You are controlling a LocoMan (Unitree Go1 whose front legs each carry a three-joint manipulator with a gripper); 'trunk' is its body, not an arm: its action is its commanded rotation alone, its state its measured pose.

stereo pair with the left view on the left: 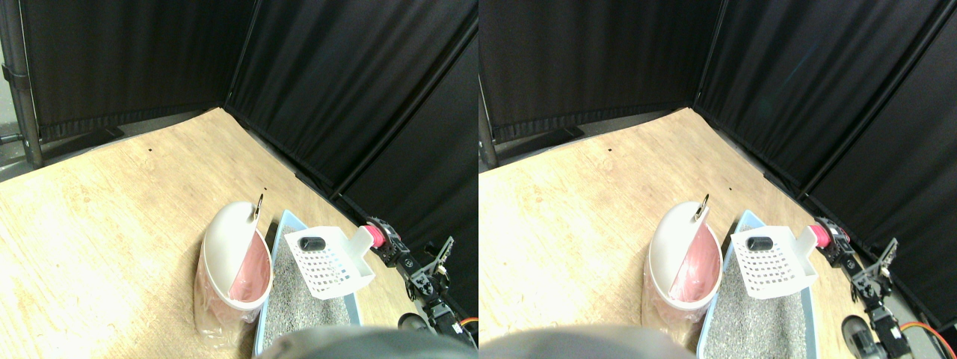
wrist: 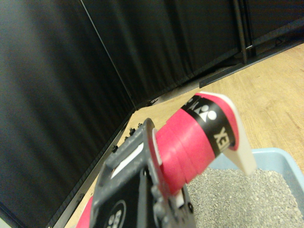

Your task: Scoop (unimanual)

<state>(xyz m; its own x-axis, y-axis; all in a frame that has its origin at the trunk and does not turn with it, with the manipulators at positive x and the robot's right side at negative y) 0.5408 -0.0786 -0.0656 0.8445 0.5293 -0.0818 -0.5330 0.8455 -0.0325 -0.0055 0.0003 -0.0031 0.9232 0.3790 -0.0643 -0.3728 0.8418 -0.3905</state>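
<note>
A white slotted scoop [stereo pair with the left view on the left: 329,263] hangs tilted over the light blue litter box [stereo pair with the left view on the left: 285,226], which is filled with grey litter [stereo pair with the left view on the left: 303,303]. A dark oblong lump [stereo pair with the left view on the left: 312,243] lies in the scoop's far end. My right gripper [stereo pair with the left view on the left: 381,239] reaches in from the right and is shut on the scoop's red-wrapped handle [wrist: 194,142]. In the wrist view that handle runs out from the dark jaw, with the box's blue rim [wrist: 280,159] and litter beyond it. A white bin [stereo pair with the left view on the left: 224,250] with a pink liner stands right beside the box.
Black curtains [stereo pair with the left view on the left: 336,75] wall the back and right side, close behind the arm. The wooden floor [stereo pair with the left view on the left: 112,217] stretches out to the left and far side. A metal post [stereo pair with the left view on the left: 19,82] stands at the far left.
</note>
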